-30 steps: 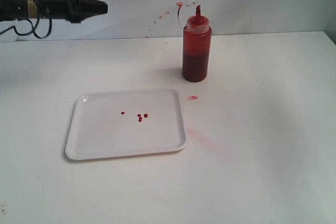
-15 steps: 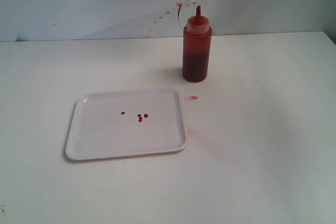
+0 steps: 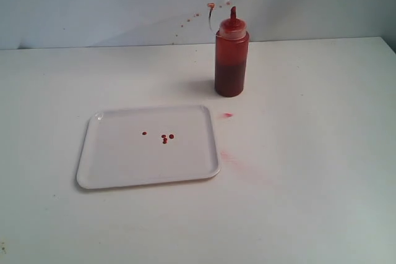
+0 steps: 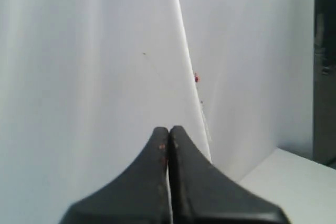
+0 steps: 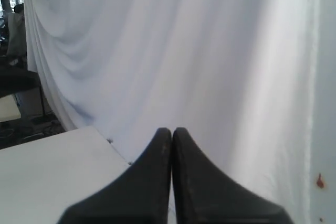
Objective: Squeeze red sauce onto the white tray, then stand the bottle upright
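The bottle stands upright at the back of the table, red cap and nozzle on top, dark red sauce filling its lower half. The white tray lies flat in front of it to the left, with a few tiny drops of red sauce near its middle. Neither gripper appears in the exterior view. In the left wrist view my left gripper is shut on nothing and faces the white backdrop. My right gripper is likewise shut and empty, facing white cloth.
Faint pinkish smears mark the table right of the tray, and small red specks dot the back wall. The right wrist view shows a table corner below hanging white cloth.
The left arm, seen at the top left one second ago, has withdrawn out of the exterior view. Bottle, tray and drops have not moved.
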Action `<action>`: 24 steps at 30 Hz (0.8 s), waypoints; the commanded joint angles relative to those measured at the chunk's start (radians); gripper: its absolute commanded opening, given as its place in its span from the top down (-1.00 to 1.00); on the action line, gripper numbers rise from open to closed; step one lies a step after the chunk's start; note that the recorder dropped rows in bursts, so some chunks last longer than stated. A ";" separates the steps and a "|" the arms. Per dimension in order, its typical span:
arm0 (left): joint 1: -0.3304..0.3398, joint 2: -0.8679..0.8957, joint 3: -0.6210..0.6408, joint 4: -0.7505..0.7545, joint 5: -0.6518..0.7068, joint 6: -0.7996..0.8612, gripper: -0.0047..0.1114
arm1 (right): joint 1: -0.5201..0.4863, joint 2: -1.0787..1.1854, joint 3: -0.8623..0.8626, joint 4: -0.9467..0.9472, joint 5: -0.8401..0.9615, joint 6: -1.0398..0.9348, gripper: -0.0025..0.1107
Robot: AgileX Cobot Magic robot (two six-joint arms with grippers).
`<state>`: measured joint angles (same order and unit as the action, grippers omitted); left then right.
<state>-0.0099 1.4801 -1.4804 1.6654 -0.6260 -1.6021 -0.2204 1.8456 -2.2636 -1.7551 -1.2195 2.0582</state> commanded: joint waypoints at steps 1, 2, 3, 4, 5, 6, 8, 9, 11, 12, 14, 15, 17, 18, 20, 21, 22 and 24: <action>-0.024 -0.169 0.165 -0.074 0.159 0.009 0.92 | 0.001 -0.185 0.059 0.011 -0.002 0.028 0.96; -0.024 -0.202 0.200 -0.084 0.159 0.009 0.92 | 0.001 -0.243 0.096 0.011 -0.002 0.019 0.96; -0.024 -0.231 0.226 -0.086 0.159 0.007 0.92 | 0.001 -0.281 0.123 0.011 -0.002 0.017 0.96; -0.024 -0.258 0.257 -0.086 0.159 0.004 0.92 | 0.001 -0.327 0.154 0.011 -0.002 0.017 0.96; -0.024 -0.282 0.287 -0.086 0.157 -0.010 0.92 | 0.001 -0.373 0.194 0.011 -0.002 0.017 0.96; -0.024 -0.301 0.311 -0.086 0.152 -0.026 0.92 | 0.001 -0.416 0.237 0.011 -0.002 0.017 0.96; -0.024 -0.349 0.373 -0.086 0.152 -0.054 0.92 | 0.001 -0.493 0.329 0.011 -0.002 0.017 0.96; -0.024 -0.369 0.403 -0.086 0.152 -0.062 0.92 | 0.001 -0.535 0.379 0.011 -0.002 0.017 0.96; -0.024 -0.420 0.460 -0.086 0.155 -0.071 0.92 | 0.001 -0.609 0.471 0.011 0.036 0.015 0.96; -0.024 -0.444 0.486 -0.086 0.155 -0.071 0.92 | 0.001 -0.648 0.522 0.011 0.063 0.015 0.96; -0.024 -0.493 0.526 -0.084 0.145 -0.083 0.92 | 0.001 -0.725 0.624 0.011 0.132 0.013 0.96; -0.024 -0.515 0.546 -0.077 0.125 -0.083 0.92 | 0.001 -0.762 0.666 0.011 0.165 0.013 0.96; -0.024 -0.553 0.572 -0.055 0.074 -0.083 0.92 | 0.001 -0.829 0.764 0.011 0.242 0.013 0.96; -0.024 -0.571 0.580 -0.034 0.047 -0.083 0.92 | 0.001 -0.852 0.809 0.011 0.266 0.013 0.96; -0.024 -0.598 0.584 0.014 0.005 -0.083 0.92 | 0.001 -0.891 0.880 0.011 0.307 0.013 0.96; -0.024 -0.607 0.584 0.028 -0.011 -0.083 0.92 | 0.001 -0.906 0.914 0.011 0.320 0.013 0.96; -0.024 -0.621 0.584 0.037 -0.030 -0.083 0.92 | 0.001 -0.919 0.944 0.011 0.328 0.013 0.96; -0.024 -0.640 0.584 0.037 -0.043 -0.083 0.92 | 0.001 -0.935 0.987 0.011 0.332 0.013 0.96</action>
<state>-0.0261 0.8701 -0.9008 1.6834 -0.6334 -1.6728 -0.2204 0.9293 -1.3380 -1.7458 -0.9257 2.0748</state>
